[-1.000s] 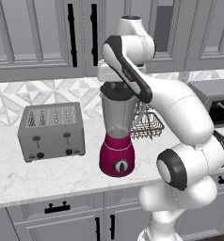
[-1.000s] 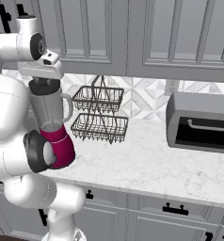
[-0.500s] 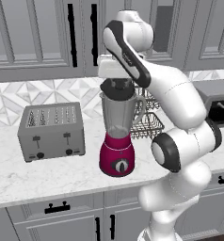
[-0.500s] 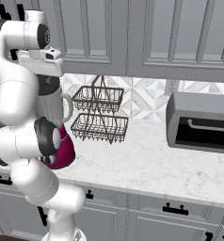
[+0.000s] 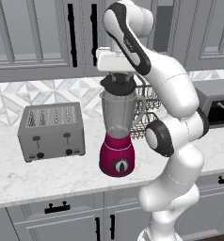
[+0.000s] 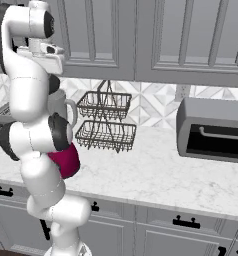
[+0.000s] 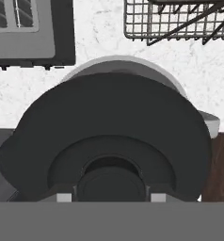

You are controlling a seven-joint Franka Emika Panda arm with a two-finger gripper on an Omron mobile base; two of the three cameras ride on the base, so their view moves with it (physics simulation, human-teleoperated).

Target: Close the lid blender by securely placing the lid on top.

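The blender [image 5: 117, 137] stands on the counter: magenta base, black dial, clear grey jar with a side handle. My gripper [image 5: 117, 77] hangs straight over the jar, shut on the raised centre of the black round lid [image 5: 117, 85]. The lid sits level at the jar's mouth; whether it touches the rim I cannot tell. In the hand view the lid [image 7: 109, 117] spreads wide under my gripper [image 7: 111, 196], and the jar's grey rim [image 7: 132, 63] peeks out past its far edge. From the right, my own arm covers most of the blender [image 6: 67, 161].
A grey toaster [image 5: 50, 132] stands left of the blender. A two-tier wire basket [image 5: 149, 117] sits behind and to its right, against the tiled wall. Further right is a dark oven box [image 6: 213, 130]. Cabinets hang above the counter.
The arm's elbow has swung up and folded in closer to the blender. The lid and hand stay over the jar's mouth but have risen a little.
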